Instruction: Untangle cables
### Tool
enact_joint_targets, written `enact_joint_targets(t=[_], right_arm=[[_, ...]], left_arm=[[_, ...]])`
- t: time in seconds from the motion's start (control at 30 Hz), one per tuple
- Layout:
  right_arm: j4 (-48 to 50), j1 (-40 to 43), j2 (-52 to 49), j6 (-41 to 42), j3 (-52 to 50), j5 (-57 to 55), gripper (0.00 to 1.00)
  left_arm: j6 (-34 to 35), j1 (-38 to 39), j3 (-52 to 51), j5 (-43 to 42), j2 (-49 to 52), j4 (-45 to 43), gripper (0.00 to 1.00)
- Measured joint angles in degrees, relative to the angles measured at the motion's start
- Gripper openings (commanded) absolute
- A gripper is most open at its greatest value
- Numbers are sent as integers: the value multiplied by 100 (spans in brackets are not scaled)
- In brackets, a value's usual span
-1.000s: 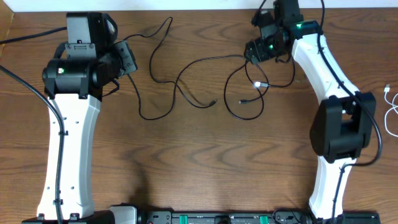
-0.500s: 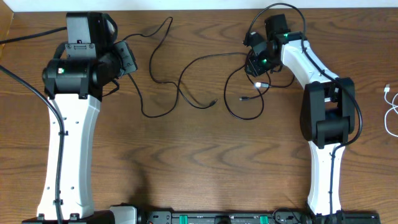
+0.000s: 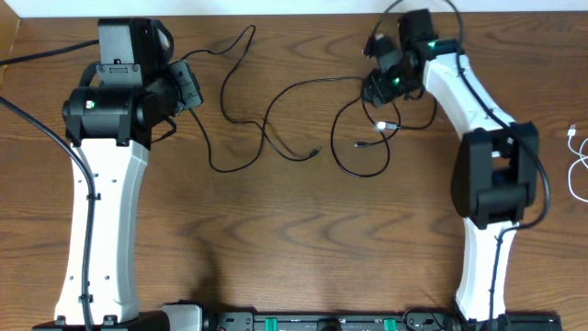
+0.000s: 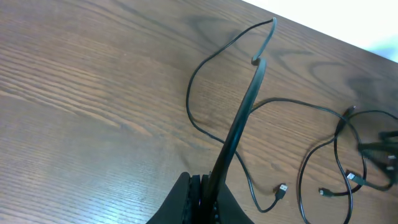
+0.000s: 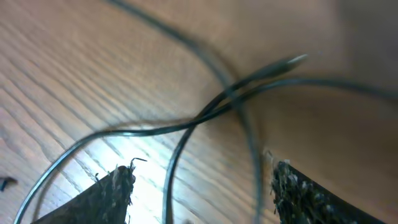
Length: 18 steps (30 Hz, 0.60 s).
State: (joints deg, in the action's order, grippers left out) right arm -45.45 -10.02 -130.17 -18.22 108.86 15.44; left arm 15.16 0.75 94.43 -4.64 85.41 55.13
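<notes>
Showing the black cables [image 5: 210, 116] crossing just ahead of the right gripper [image 5: 202, 169], between its wide-spread, empty fingers [image 5: 117, 194].

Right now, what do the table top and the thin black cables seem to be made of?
Table: it looks like wood or a wood-pattern laminate. It is brown with long grain lines and has a soft sheen where light reflects.
Black cables: probably a plastic or rubber sheath, smooth and rather dull. They lie in loose curves, so they are flexible. Their inside cannot be seen.
</notes>
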Motion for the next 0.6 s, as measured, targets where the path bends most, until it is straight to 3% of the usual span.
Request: enact_joint_targets(t=[0.6], right_arm=[[372, 70, -608, -205, 42, -459, 36]], left_arm=[[0, 0, 0, 2, 0, 2, 8]])
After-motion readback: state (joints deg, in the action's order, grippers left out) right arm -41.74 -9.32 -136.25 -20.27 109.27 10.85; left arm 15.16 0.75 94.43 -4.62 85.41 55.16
